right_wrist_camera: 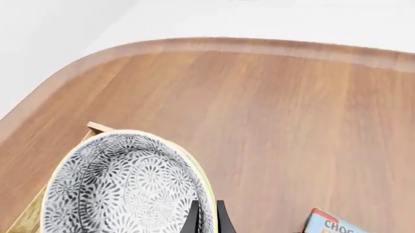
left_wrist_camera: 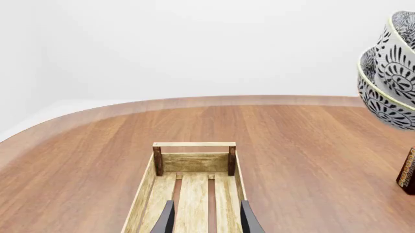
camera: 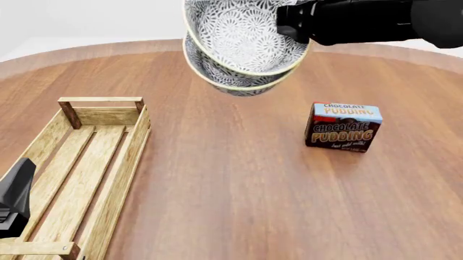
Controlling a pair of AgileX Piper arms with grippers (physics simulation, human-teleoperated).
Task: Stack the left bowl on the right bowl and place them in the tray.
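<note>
Two black-and-white patterned bowls hang nested in the air above the table's middle, the upper bowl (camera: pixel 242 38) sitting inside the lower bowl (camera: pixel 231 81). My right gripper (camera: pixel 289 24) is shut on their rim, which the right wrist view shows pinched between its fingers (right_wrist_camera: pixel 192 218). The stack (left_wrist_camera: pixel 389 82) also shows in the left wrist view. The wooden slat tray (camera: pixel 134 146) lies on the table at the left, with nothing in it. Over its near end, my left gripper (left_wrist_camera: pixel 207 221) is open and holds nothing.
A chocolate pudding box (camera: pixel 343 127) stands upright on the table to the right, below and to the right of the hanging bowls. The table's curved far edge (camera: pixel 87 51) runs behind everything.
</note>
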